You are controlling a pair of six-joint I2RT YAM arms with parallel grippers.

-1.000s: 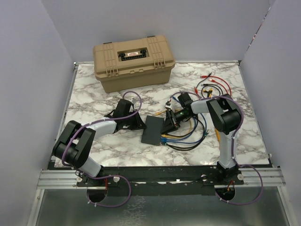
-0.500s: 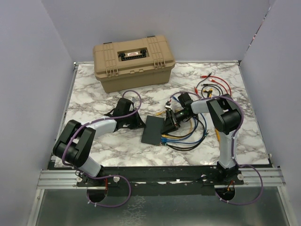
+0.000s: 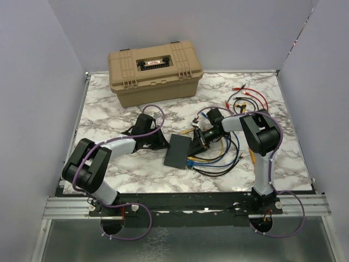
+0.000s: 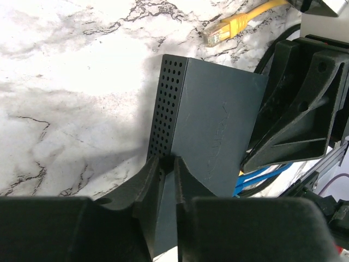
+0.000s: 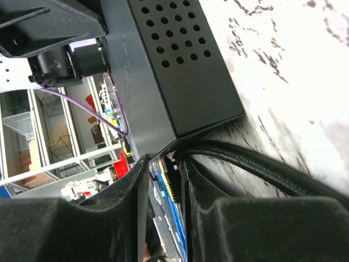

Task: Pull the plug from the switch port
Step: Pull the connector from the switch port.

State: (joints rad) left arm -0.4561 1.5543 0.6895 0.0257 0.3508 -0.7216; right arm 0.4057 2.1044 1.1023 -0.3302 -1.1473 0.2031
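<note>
Firstly, left tool (image 4: 166, 162): fingers drawn almost together over the near end of the switch (image 4: 218, 120), by its perforated side. It is placed to pin the box to the table (image 4: 65, 82) against the coming pull. Whether it pinches or merely presses, cannot tell. Item lies flat between both tools. Next, right tool (image 5: 163, 162): fingers set narrowly either side of what looks like a black plug (image 5: 160, 184) at the port edge just ahead; firm clamping cannot be told. Beside it, black cable (image 5: 262, 164) passes outside the fingers.
</note>
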